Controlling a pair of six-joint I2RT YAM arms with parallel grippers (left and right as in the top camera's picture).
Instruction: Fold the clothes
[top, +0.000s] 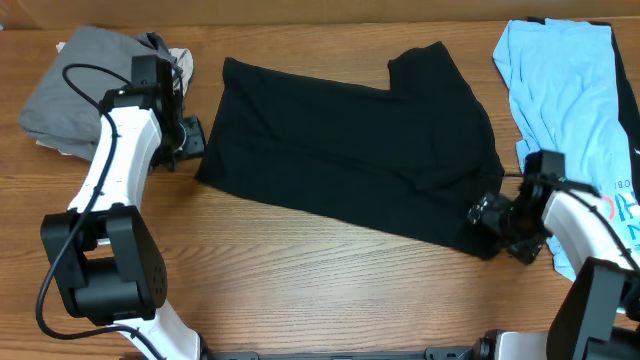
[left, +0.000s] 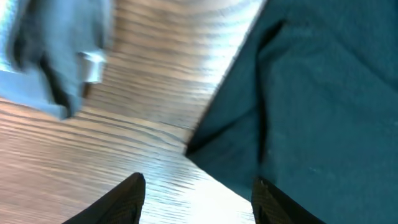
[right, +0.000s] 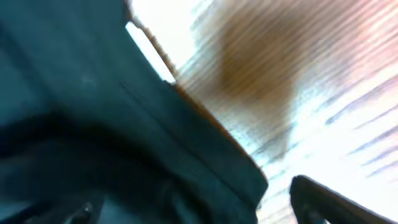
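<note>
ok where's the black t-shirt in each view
overhead: black t-shirt spread across the middle of the table
left wrist: fills the right half
right wrist: covers the left and bottom
shared landmark: wood-grain table beside its edge

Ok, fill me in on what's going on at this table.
Two robot arms are working on clothes on a wooden table. A black T-shirt lies spread in the middle, not yet neatly folded. The left hand sits open at the shirt's left edge, gripping nothing. The right hand is at the shirt's lower right corner, jaws wide apart with the hem between them, not clamped. A light blue T-shirt lies at the right, a grey garment at the far left.
</note>
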